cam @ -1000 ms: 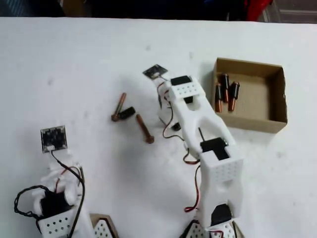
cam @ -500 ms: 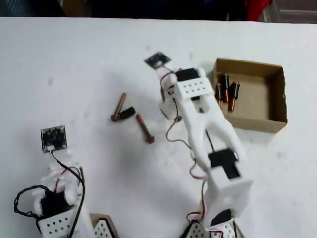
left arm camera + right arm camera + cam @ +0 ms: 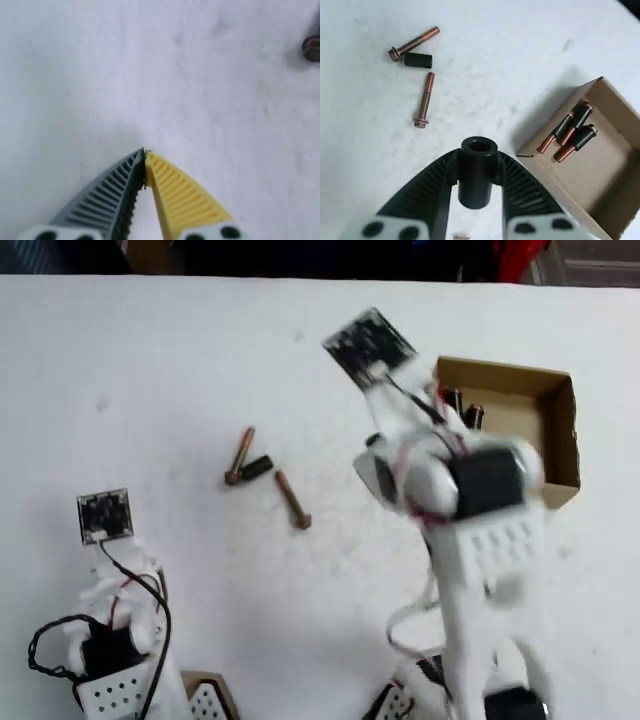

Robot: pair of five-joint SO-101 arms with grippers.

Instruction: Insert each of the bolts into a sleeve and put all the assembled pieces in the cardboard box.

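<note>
The right gripper [image 3: 478, 155] pinches a black sleeve [image 3: 479, 175] across its side wall, bore end up and open. The left gripper [image 3: 145, 152] hangs over bare tabletop [image 3: 90, 65], its fingers pressed together on nothing.

In the high view, two copper bolts lie at 9 o'clock from the cardboard box [image 3: 573, 430]. One bolt [image 3: 239, 455] has a loose sleeve [image 3: 256, 467] just beside its head, and the second bolt [image 3: 292, 500] lies at 5 o'clock from that sleeve. Assembled pieces [image 3: 572, 131] rest inside the box.

The bolts look stiff, light and smooth, likely to roll. A bolt is best gripped across the shank near the head, leaving the tip free to enter the bore.
</note>
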